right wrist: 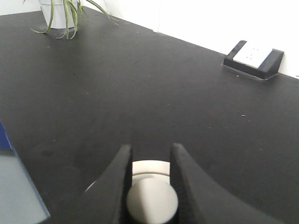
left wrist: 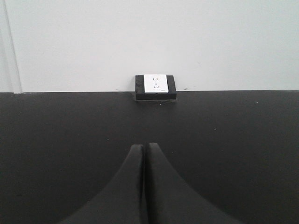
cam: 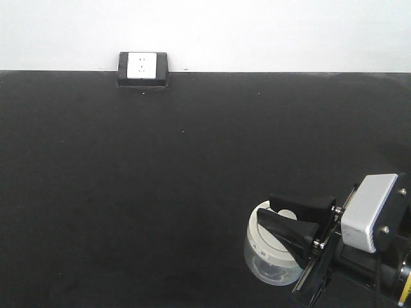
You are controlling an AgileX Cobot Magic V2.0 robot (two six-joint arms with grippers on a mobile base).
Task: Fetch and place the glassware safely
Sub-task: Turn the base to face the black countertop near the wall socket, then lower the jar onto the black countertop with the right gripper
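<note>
Where the pale wall [cam: 257,32] ends, a broad black counter [cam: 160,179] begins and fills most of every view. At its near right corner in the front-facing view, the right arm reaches in, carrying a grey-white box [cam: 368,212] on its wrist. The left gripper [left wrist: 144,147] shows only in its own wrist view, its dark fingers pressed together with nothing between them, above bare counter.

A potted plant [right wrist: 65,14] with thin green leaves stands at a far corner of the counter in the right wrist view. Part of a flat blue-edged thing [right wrist: 18,186] shows at the lower left of that view. A black block with a white socket face [cam: 142,68] sits against the wall, well apart from the arms.

The right gripper [cam: 273,215] is clamped on the glass jar [cam: 273,269] by its top, one finger on each side. The jar is squat and clear, at the near right of the counter, directly under the gripper; whether it touches the surface cannot be told. Its round cream-white lid [cam: 260,239] is on. The knob [right wrist: 152,203] in the lid's middle lies tight between the two fingers.
</note>
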